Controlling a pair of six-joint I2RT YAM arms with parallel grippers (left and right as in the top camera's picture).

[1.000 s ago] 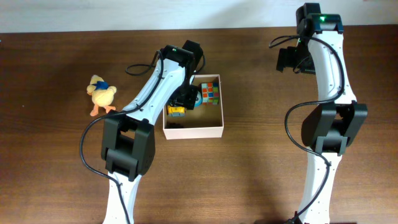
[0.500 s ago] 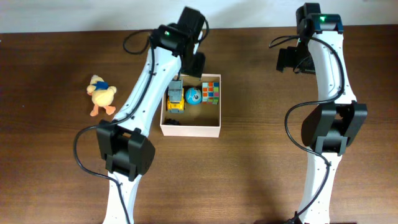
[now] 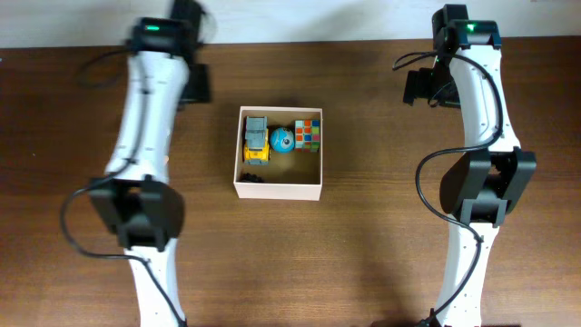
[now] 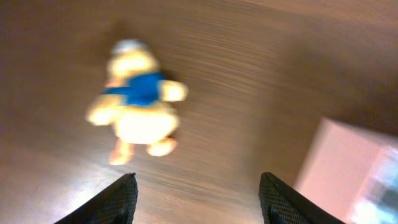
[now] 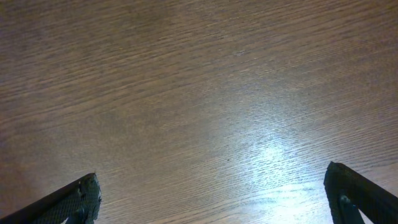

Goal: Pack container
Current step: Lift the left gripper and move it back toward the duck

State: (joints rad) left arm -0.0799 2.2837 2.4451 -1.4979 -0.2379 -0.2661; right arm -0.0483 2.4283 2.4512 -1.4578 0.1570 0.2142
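left gripper (image 4: 196, 186) (spread, empty) above plush duck (image 4: 138, 102)

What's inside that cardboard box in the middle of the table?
The container holds a yellow-and-grey toy truck, a blue ball, a colourful puzzle cube and a small dark item, too small to identify. Anything beneath the toys is covered.
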